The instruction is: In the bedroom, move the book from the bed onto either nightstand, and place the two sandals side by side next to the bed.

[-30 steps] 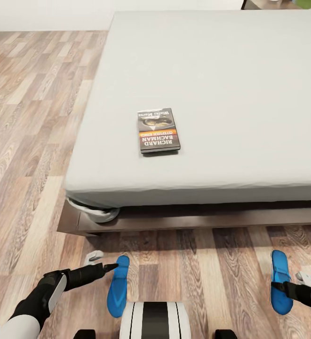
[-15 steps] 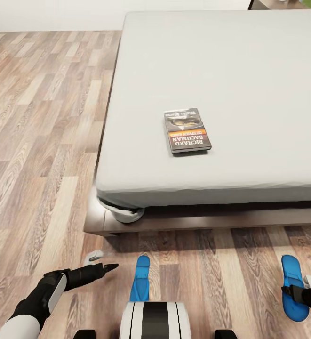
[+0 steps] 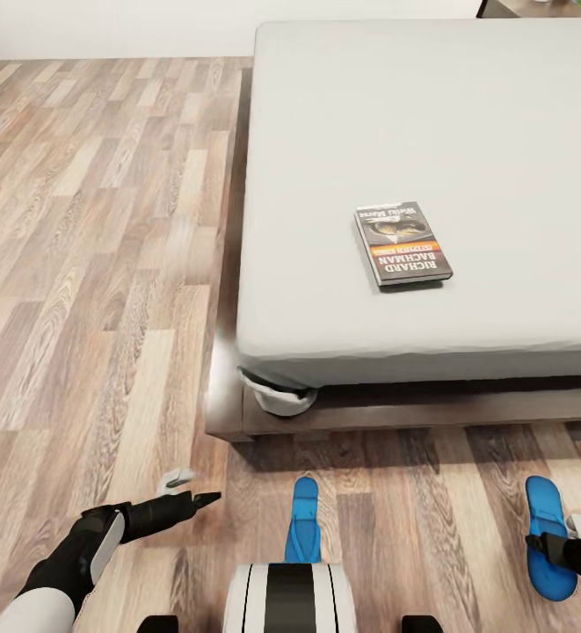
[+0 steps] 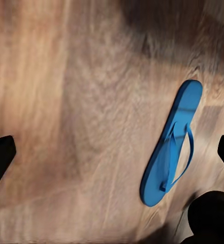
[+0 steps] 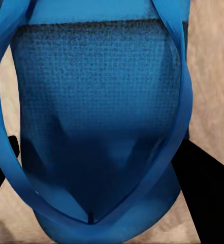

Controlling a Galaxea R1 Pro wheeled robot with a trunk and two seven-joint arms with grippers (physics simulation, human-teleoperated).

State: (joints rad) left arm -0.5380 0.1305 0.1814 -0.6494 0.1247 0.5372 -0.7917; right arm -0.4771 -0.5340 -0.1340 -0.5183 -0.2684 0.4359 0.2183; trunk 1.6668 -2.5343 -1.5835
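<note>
Blue sandals weren't paired up yet: one (image 3: 304, 531) lay on the floor (image 3: 88, 264) by the bed's (image 3: 431, 132) foot, the other (image 3: 547, 538) well apart, gripped by the right gripper (image 3: 554, 549) with its fingers closed around it. Left gripper (image 3: 204, 499) hung wide open, empty. Book (image 3: 403, 243) sat on the mattress, untouched, so basically everything's left to do.
</note>
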